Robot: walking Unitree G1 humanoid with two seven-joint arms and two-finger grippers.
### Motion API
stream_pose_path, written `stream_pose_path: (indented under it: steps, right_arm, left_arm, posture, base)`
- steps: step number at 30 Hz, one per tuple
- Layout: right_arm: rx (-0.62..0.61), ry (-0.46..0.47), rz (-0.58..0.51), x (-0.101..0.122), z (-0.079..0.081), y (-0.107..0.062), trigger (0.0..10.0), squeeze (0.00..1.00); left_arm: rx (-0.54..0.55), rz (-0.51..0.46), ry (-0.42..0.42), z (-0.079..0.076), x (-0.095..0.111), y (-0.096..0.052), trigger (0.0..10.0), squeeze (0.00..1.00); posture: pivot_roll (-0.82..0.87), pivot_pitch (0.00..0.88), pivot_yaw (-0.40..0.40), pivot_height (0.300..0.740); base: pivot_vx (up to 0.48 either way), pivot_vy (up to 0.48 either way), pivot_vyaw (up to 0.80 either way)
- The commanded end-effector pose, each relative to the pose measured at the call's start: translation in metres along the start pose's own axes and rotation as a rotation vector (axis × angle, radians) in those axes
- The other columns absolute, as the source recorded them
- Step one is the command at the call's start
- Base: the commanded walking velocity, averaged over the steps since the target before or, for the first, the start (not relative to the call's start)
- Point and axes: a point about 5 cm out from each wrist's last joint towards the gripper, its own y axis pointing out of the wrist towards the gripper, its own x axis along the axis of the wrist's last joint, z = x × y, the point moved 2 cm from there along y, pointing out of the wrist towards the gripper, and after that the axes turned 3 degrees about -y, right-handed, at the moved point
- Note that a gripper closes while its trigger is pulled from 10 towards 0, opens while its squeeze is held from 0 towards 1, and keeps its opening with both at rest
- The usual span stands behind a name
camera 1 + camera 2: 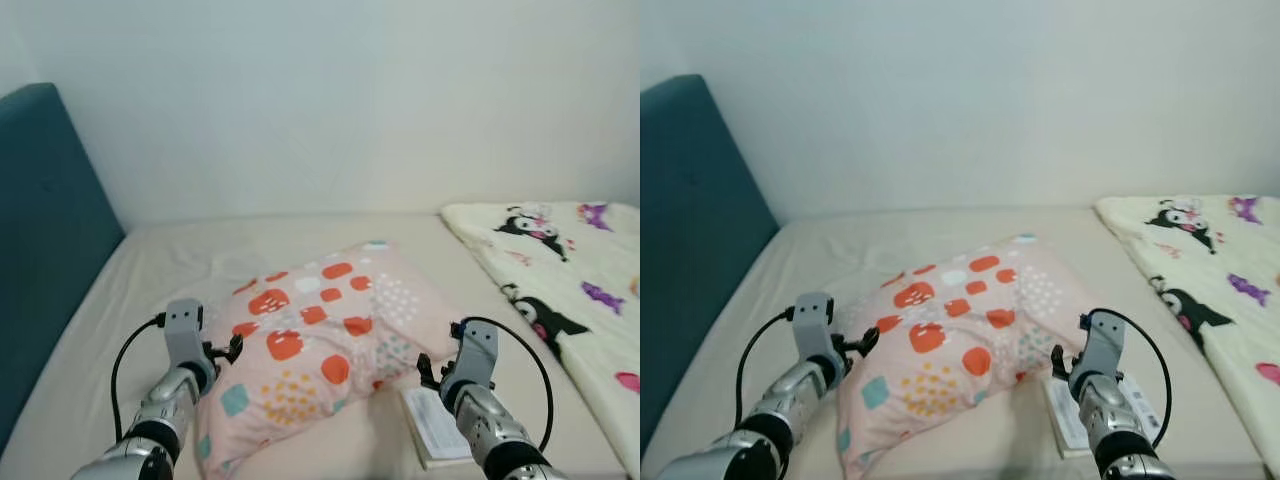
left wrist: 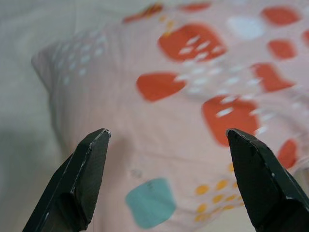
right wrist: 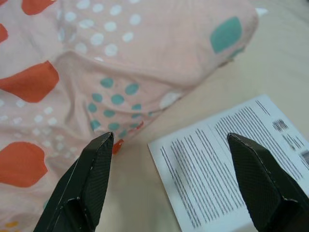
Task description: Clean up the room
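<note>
A pink pillow [image 1: 320, 340] with red, teal and yellow patches lies on the beige bed [image 1: 180, 260], slightly crumpled. My left gripper [image 1: 232, 348] hovers at the pillow's left edge, open, with the pillow [image 2: 183, 111] between and beyond its black fingertips [image 2: 91, 159]. My right gripper [image 1: 424, 366] sits at the pillow's right side, open, over the spot where the pillow's corner [image 3: 96, 96] meets a printed white booklet [image 3: 227, 164]. The booklet [image 1: 435, 425] lies flat on the bed just right of the pillow.
A cream blanket [image 1: 570, 280] with cartoon figures covers the bed's right side. A teal headboard [image 1: 45, 230] runs along the left. A pale wall [image 1: 350, 100] stands behind the bed. Bare sheet lies between the pillow and the wall.
</note>
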Motion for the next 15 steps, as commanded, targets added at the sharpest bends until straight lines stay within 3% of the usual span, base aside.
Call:
stream_pose_path:
  steps: [1, 15]
  right_arm:
    - [0.0, 0.003, 0.017, -0.004, 0.001, 0.0, 10.0, 0.0]
    - [0.011, 0.003, 0.029, -0.009, 0.003, -0.001, 10.0, 0.0]
  left_arm:
    - [0.037, 0.034, -0.019, 0.008, -0.008, -0.003, 10.0, 0.0]
    - [0.083, 0.096, -0.043, 0.014, -0.025, -0.008, 10.0, 0.0]
  posture:
    - [-0.04, 0.012, 0.019, 0.74]
    - [-0.05, 0.014, 0.015, 0.74]
  base:
    - [0.0, 0.0, -0.69]
    - [0.0, 0.0, -0.69]
